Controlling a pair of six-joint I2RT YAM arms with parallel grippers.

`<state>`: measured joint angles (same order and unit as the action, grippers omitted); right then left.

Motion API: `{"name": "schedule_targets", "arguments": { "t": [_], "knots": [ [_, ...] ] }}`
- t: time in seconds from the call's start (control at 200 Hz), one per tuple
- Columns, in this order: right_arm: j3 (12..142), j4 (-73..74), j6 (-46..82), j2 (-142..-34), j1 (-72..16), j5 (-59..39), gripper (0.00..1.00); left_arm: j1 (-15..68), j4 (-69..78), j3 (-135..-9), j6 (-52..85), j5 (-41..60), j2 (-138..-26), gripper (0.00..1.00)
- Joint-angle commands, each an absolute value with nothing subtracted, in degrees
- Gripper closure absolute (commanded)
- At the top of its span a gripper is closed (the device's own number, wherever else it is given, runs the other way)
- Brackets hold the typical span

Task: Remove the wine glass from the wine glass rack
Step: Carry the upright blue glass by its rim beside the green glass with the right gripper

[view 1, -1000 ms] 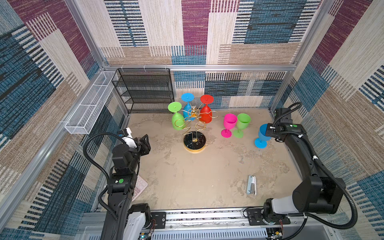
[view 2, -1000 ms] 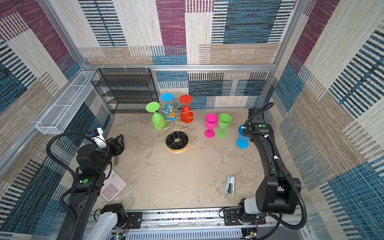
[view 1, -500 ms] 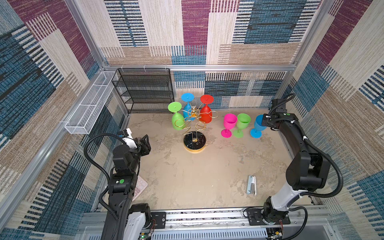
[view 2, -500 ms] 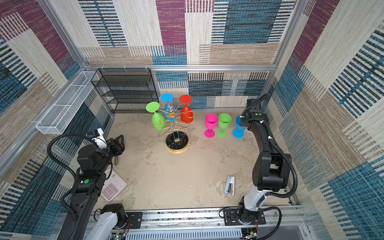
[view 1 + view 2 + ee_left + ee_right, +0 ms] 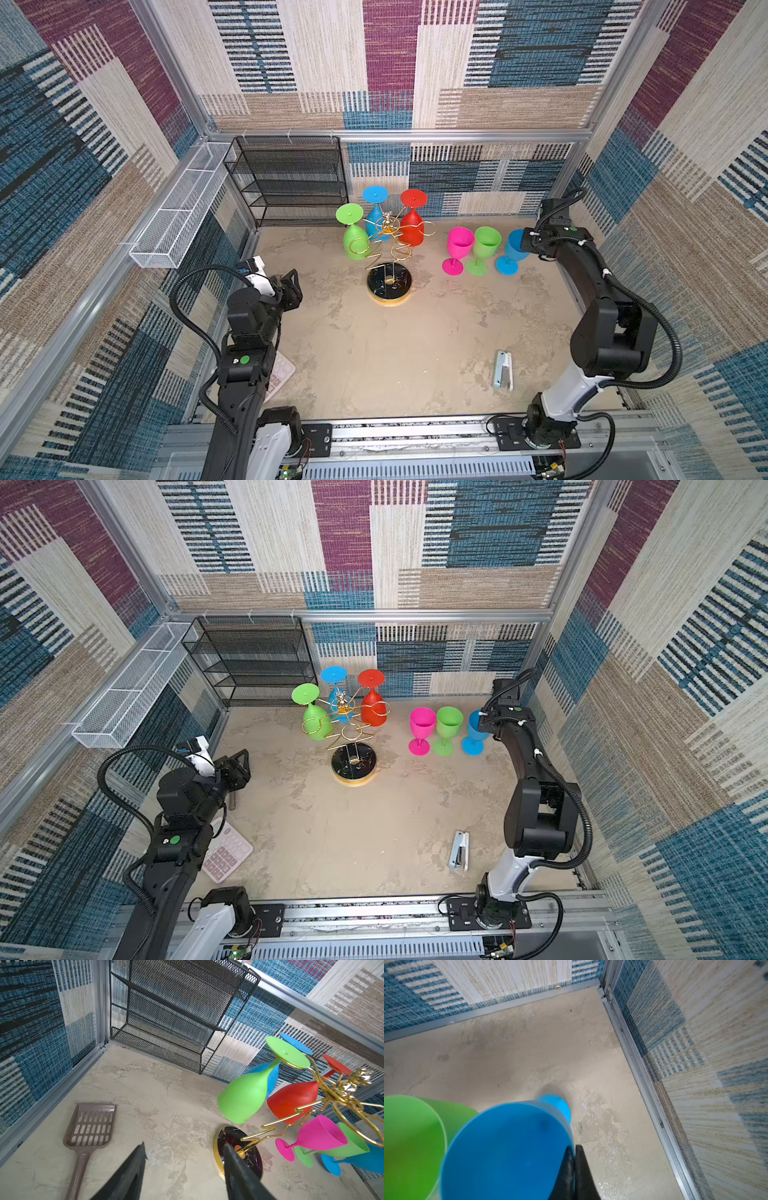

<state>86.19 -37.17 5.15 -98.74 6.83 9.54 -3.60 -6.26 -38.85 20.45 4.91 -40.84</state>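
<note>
left tool released, empty, over bench | rack upright mid-bench, three hung glasses bowl-down on its arms | right tool clenched on blue glass rim, far right, just beside green glass, well apart from rack

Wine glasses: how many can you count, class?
6. Hanging upside down on the gold rack: hung green, hung blue, hung red. Standing right of it: pink, upright green, upright blue.

Calculator half hidden under left arm; scoop handle cut off; green glass blurred, cropped.
</note>
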Motion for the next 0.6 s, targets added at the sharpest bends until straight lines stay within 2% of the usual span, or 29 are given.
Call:
{"name": "schedule_targets", "arguments": {
  "t": [0.0, 0.19, 0.596],
  "knots": [
    [85.47, -35.20, 5.62, -98.22, 6.77, 9.06, 1.00, -3.60, -5.43, -38.98, 21.18, 4.97, -40.76, 0.38],
    [85.12, -35.35, 5.66, -97.97, 6.76, 8.92, 1.00, -3.54, -5.76, -39.09, 21.09, 4.77, -40.44, 0.38],
    [85.03, -35.51, 5.97, -97.84, 6.72, 8.10, 0.80, -3.60, -6.39, -39.11, 20.92, 4.22, -40.04, 0.38]
  ]
}}
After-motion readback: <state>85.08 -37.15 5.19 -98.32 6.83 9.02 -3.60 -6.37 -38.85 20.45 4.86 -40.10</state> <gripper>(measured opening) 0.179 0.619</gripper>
